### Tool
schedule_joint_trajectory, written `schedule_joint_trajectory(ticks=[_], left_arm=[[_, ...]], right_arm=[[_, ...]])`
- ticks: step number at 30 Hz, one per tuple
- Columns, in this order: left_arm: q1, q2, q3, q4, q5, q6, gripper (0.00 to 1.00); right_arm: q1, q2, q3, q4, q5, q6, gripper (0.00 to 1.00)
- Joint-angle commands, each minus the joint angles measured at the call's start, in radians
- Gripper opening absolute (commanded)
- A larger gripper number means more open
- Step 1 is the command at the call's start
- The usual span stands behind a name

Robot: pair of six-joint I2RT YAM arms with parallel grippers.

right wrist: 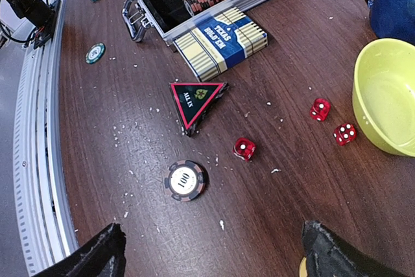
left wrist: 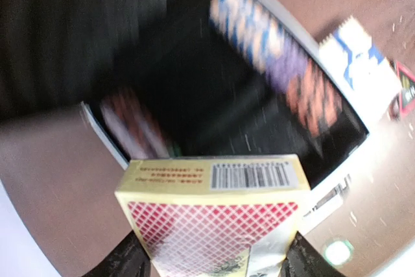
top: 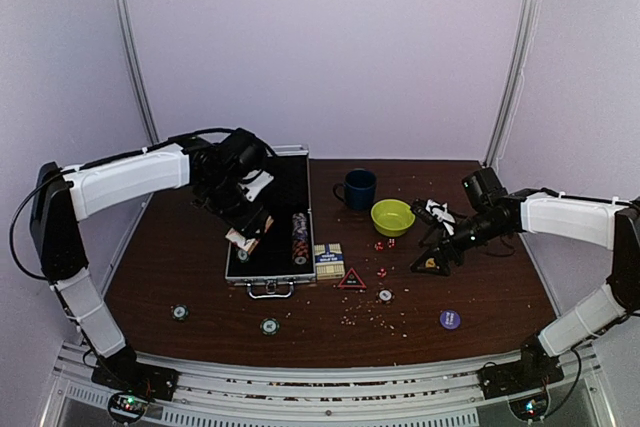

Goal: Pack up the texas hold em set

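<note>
Brown table (top: 200, 277): left pincer (left wrist: 214, 259) grips red card box (left wrist: 214, 215) over open briefcase (top: 266, 255).

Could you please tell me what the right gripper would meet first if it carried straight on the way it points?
Probably the black chip, lying just ahead of the open right gripper, with the triangle beyond it; depth is unclear, so bare table might come first.
</note>
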Motion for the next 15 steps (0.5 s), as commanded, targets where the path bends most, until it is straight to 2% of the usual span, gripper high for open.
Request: schedule_joint_trajectory(ticks=[1, 6, 15], left_arm=[[-0.002, 0.08, 0.062, 0.291, -0.113, 0.336, 0.49], [-0.003, 0.221, 0.163, 0.309, -0.133, 0.544, 0.5], [-0.002, 0.265, 0.159, 0.363, -0.142, 0.715, 0.5]], right_arm=[[-0.004, 0.019, 0.02, -0.022, -0.051, -0.002, 0.95], [-0.004, -0.007, -0.003, -0.015, -0.051, 0.006, 0.94], [-0.006, -0.03, -0.016, -0.014, -0.021, 0.007, 0.94]])
